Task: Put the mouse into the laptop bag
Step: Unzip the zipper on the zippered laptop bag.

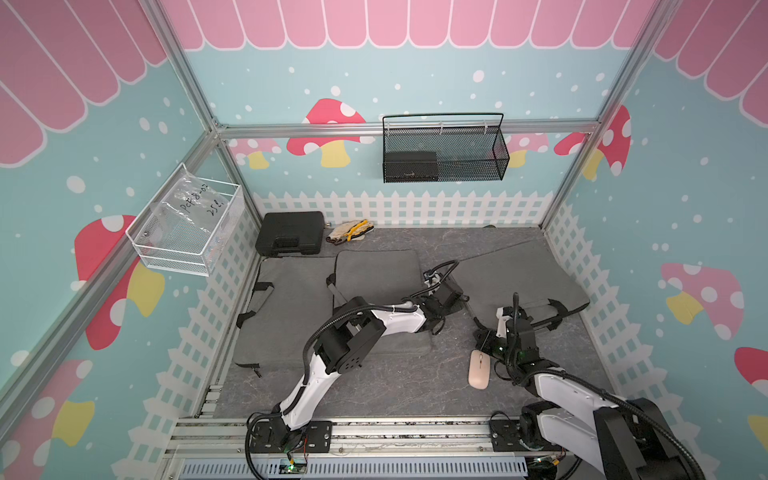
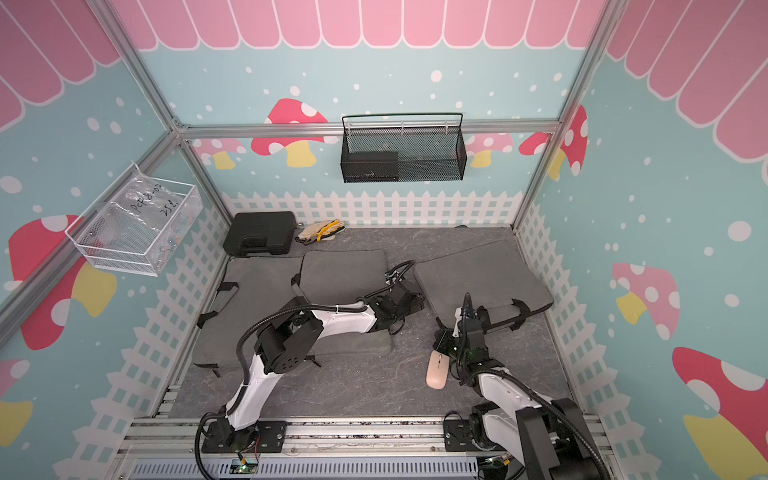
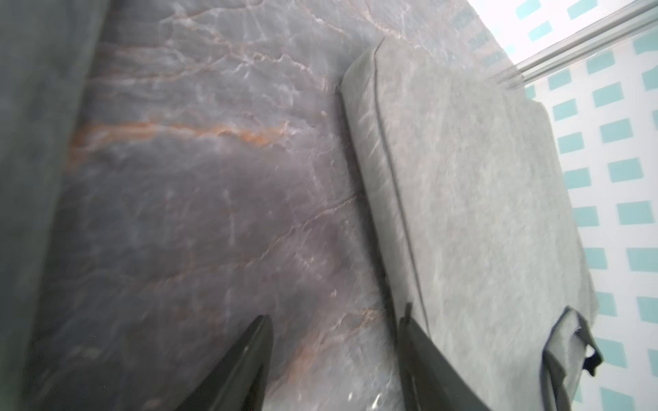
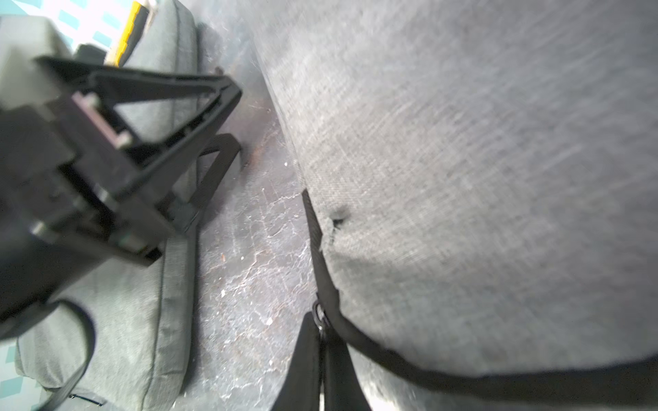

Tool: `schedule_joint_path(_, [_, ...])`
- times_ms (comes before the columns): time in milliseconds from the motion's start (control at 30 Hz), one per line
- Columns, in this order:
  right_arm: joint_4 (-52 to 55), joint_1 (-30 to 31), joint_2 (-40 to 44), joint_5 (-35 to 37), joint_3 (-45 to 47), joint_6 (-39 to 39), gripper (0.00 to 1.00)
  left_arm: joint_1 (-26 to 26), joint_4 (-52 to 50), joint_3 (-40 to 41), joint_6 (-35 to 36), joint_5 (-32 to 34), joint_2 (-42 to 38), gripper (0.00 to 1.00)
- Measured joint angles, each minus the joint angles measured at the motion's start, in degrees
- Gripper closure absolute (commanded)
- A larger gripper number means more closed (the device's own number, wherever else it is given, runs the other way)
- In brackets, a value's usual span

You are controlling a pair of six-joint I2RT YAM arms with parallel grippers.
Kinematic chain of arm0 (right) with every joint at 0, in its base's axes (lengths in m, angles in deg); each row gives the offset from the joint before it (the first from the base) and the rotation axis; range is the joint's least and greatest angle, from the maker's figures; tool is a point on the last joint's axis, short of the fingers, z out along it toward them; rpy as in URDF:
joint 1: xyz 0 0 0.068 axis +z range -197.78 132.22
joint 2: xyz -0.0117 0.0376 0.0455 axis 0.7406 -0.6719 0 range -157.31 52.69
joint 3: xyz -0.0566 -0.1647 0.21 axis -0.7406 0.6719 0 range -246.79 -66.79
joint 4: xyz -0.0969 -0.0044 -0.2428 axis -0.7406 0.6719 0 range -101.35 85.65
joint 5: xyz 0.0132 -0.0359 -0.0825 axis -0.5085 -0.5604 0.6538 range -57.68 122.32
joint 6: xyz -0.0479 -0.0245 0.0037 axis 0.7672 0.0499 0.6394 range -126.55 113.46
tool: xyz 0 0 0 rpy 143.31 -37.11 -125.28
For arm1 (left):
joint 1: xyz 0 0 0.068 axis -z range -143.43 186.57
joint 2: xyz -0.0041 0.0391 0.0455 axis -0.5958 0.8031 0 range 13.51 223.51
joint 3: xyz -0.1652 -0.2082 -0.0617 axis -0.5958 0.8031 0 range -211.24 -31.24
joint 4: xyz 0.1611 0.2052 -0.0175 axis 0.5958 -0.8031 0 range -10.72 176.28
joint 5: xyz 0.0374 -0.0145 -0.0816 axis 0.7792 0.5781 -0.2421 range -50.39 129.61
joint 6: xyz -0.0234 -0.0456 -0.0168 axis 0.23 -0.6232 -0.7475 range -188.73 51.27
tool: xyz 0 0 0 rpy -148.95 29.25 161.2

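A pale pink mouse [image 1: 479, 369] [image 2: 436, 370] lies on the dark marble table, right beside my right arm. The grey laptop bag [image 1: 523, 274] [image 3: 463, 195] [image 4: 463, 178] lies flat at the right. At its near left corner my right gripper [image 1: 481, 329] [image 4: 320, 327] is shut on the metal zipper pull [image 4: 318, 316] at the end of the black zipper band. My left gripper [image 1: 462, 298] [image 3: 334, 320] [image 4: 231, 117] hovers open over bare table just left of that bag, with nothing between its fingers.
Two more grey bags [image 1: 374, 274] [image 1: 286, 299] lie overlapping at centre and left. A black case [image 1: 290, 237] and work gloves [image 1: 350, 231] sit at the back. A black mesh basket [image 1: 444, 149] and a white wire basket [image 1: 187, 224] hang on the walls.
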Motion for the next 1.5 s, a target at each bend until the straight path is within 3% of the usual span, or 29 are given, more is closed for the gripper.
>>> schedule_joint_path(267, [3.3,0.0,3.65,0.11,0.31,0.04,1.0,-1.44,1.38,-12.11,-0.28,-6.16,8.22,0.32])
schedule_joint_path(433, [2.32,0.0,0.98,-0.35,0.39,0.02,1.0,-1.88,0.5,-16.09,-0.76,-8.15,11.63,0.97])
schedule_joint_path(467, [1.79,0.02,0.2,-0.48,0.39,0.02,1.0,-2.01,0.76,-16.28,-0.94,-8.52,11.8,1.0])
schedule_joint_path(667, [-1.49,0.13,-8.04,-1.86,-1.29,-0.74,1.0,-2.12,1.68,-15.93,-1.53,-8.87,11.65,1.0])
schedule_joint_path(1033, [-5.51,4.63,-24.72,-4.39,-12.61,-3.69,1.0,-3.72,5.09,-12.66,-1.46,-7.37,10.54,1.0])
schedule_joint_path(1500, [-2.54,5.62,-25.38,-1.73,-14.86,-3.89,1.0,-3.93,5.99,-0.15,-1.29,1.31,1.77,1.0])
